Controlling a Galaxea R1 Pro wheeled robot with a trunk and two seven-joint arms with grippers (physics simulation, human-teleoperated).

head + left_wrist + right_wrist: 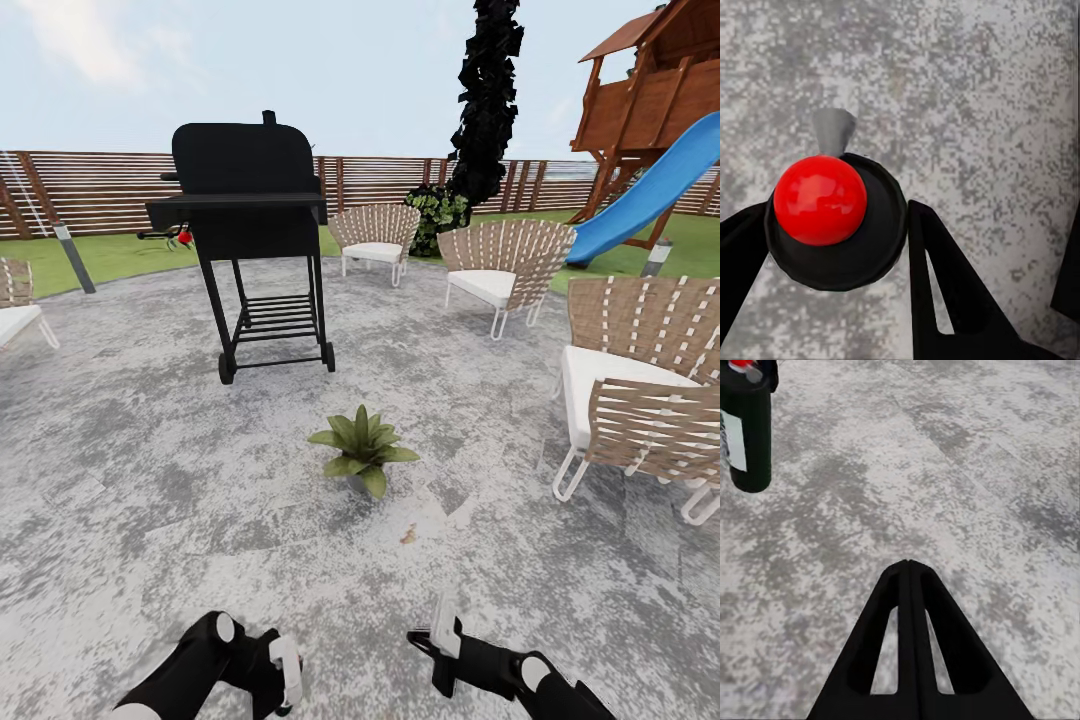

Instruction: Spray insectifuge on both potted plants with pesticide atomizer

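The pesticide atomizer [821, 199] shows from above in the left wrist view: a red ball on a round dark top with a grey nozzle. My left gripper [836, 211] is shut on it, one black finger on each side. From the right wrist view the atomizer [748, 435] is a dark green bottle with a white label strip, held above the paving. My right gripper [907, 564] is shut with nothing in it. One potted plant [362, 448], a rosette of pointed green leaves, stands on the patio [150, 480] ahead of both grippers [285, 672] [432, 640].
A black wheeled grill [250, 200] stands behind the plant to the left. Woven chairs [495, 262] [640, 385] [375, 235] ring the patio at the back and right. Beyond lie lawn, a brown slatted fence [90, 185], a dark tree [485, 100] and a playset with a blue slide [650, 190].
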